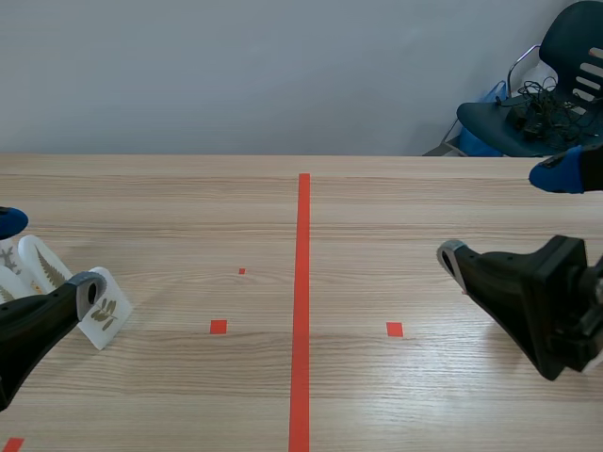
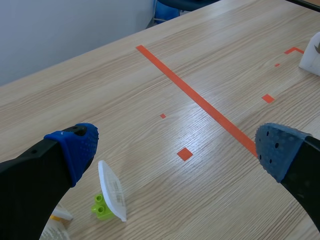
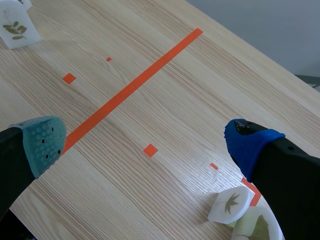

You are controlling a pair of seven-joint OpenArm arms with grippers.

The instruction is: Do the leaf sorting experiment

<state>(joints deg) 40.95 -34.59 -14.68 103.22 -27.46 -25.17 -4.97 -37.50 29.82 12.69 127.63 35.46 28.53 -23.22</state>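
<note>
Several white leaf cards [image 1: 104, 315] stand at the table's left edge, each showing a pressed leaf. My left gripper [image 1: 47, 256] hovers over them, open, with nothing between its fingers. In the left wrist view one card [image 2: 112, 192] stands edge-on in a lime-green brick stand [image 2: 102, 206], just ahead of the left finger of my open left gripper [image 2: 177, 147]. My right gripper [image 1: 506, 217] is at the right side, open and holding nothing. In the right wrist view two more leaf cards [image 3: 230, 205] stand under the blue-padded finger of this gripper [image 3: 145, 140].
An orange-red tape line [image 1: 302, 311] runs down the middle of the wooden table [image 1: 377, 207], with small tape squares on either side. A dark chair [image 1: 528, 113] with cables on its seat stands behind the far right corner. A plain wall lies beyond.
</note>
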